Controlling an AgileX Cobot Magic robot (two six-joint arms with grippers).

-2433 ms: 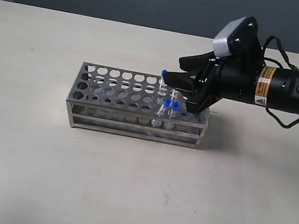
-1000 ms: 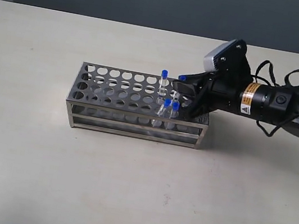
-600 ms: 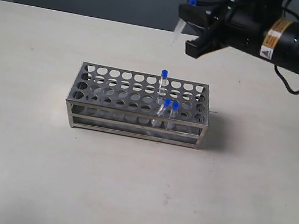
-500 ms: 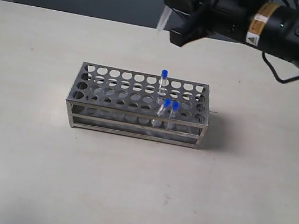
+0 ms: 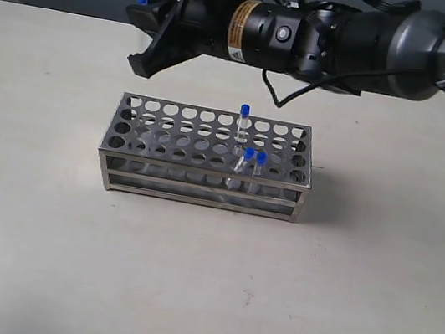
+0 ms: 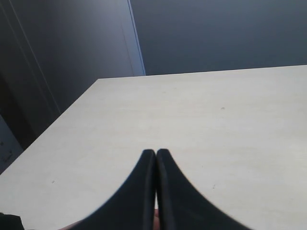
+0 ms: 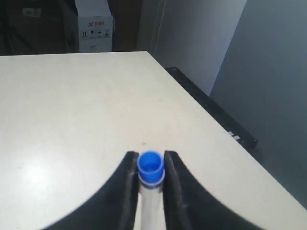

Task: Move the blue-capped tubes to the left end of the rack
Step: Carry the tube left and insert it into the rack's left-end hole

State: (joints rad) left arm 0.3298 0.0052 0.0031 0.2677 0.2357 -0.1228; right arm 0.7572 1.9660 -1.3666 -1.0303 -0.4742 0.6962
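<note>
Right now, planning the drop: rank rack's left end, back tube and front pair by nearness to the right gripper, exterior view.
1. Rack's left end, below the right gripper.
2. Back tube, right of middle.
3. Front pair, farther right; too close to split.

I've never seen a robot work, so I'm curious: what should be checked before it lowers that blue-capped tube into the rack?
1. Grip: right end effector is shut on the held blue-capped tube, cap showing between its fingers: ok.
2. Left-end holes of the rack are free: ok.
3. Tube lined up over a hole: cannot tell, its lower end is hidden.
4. Three other blue-capped tubes stand toward the right end, away from the end effector: ok.
5. Left end effector is shut, holding nothing: ok.
</note>
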